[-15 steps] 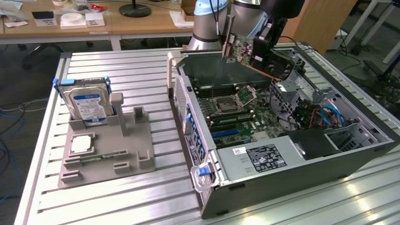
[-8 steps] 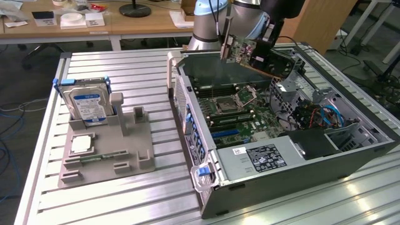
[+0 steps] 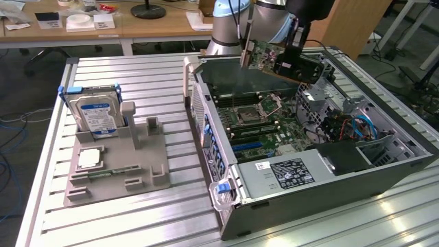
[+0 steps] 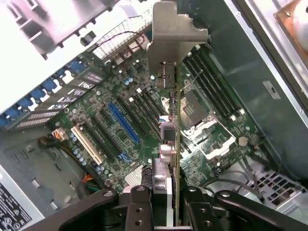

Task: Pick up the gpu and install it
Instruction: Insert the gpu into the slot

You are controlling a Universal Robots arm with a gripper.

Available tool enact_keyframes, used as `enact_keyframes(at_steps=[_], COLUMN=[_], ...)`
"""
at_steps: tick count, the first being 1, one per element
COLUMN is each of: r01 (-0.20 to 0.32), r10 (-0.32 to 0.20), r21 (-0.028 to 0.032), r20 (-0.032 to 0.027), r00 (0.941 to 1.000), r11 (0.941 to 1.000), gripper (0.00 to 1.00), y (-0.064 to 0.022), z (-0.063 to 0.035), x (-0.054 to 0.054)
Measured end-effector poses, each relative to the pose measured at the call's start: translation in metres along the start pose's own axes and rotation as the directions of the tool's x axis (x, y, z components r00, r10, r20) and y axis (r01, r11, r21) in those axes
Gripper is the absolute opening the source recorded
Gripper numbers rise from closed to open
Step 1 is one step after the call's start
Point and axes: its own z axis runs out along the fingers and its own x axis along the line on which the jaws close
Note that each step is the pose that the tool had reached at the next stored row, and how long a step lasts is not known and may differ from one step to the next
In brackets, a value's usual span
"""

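Observation:
The gpu (image 3: 262, 55) hangs tilted above the far end of the open computer case (image 3: 384, 175), its green board and silvery bracket toward the exterior view's left. My gripper (image 3: 293, 54) is shut on it from above. In the wrist view the gpu (image 4: 176, 139) appears edge-on, its metal bracket (image 4: 169, 38) farthest from the camera, and the gripper (image 4: 169, 207) clamps it between the black fingers (image 4: 139, 204). Below the card lies the motherboard (image 3: 257, 126), with a long blue slot (image 4: 123, 122) and the processor socket (image 4: 192, 113) in sight. The card hangs clear of the board.
A grey fixture (image 3: 147, 170) at the exterior view's left holds an upright silver hard drive (image 3: 96, 116), a small chip (image 3: 89, 157) and a green memory stick (image 3: 103, 175). The case's power supply (image 3: 288, 172), drive cage (image 3: 322, 100) and cables (image 3: 357, 126) crowd its near and right sides.

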Motion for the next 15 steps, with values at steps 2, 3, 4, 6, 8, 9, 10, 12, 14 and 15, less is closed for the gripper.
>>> enact_keyframes(at_steps=[2, 3, 4, 6, 8, 9, 10, 12, 14, 15], r01=[0.033, 0.049, 0.066, 0.100, 0.133, 0.151, 0.166, 0.197, 0.229, 0.246], r10=[-0.033, -0.049, -0.066, -0.100, -0.133, -0.151, -0.166, -0.197, -0.229, -0.246], r21=[-0.0007, -0.0011, -0.0014, -0.0022, -0.0029, -0.0034, -0.0036, -0.0043, -0.0050, -0.0054], r20=[0.0000, 0.0000, 0.0000, 0.0001, 0.0002, 0.0004, 0.0004, 0.0006, 0.0008, 0.0008], r00=[0.9994, 0.9988, 0.9978, 0.9949, 0.9911, 0.9885, 0.9862, 0.9803, 0.9734, 0.9692], r11=[0.9994, 0.9988, 0.9978, 0.9949, 0.9911, 0.9885, 0.9862, 0.9803, 0.9734, 0.9692], gripper=[0.28, 0.28, 0.28, 0.28, 0.28, 0.28, 0.28, 0.28, 0.28, 0.28], y=[0.0000, 0.0000, 0.0000, 0.0000, 0.0000, 0.0000, 0.0000, 0.0000, 0.0000, 0.0000], z=[0.0000, 0.0000, 0.0000, 0.0000, 0.0001, 0.0001, 0.0001, 0.0001, 0.0002, 0.0002], x=[0.0000, 0.0000, 0.0000, 0.0000, 0.0000, 0.0000, 0.0000, 0.0000, 0.0000, 0.0000])
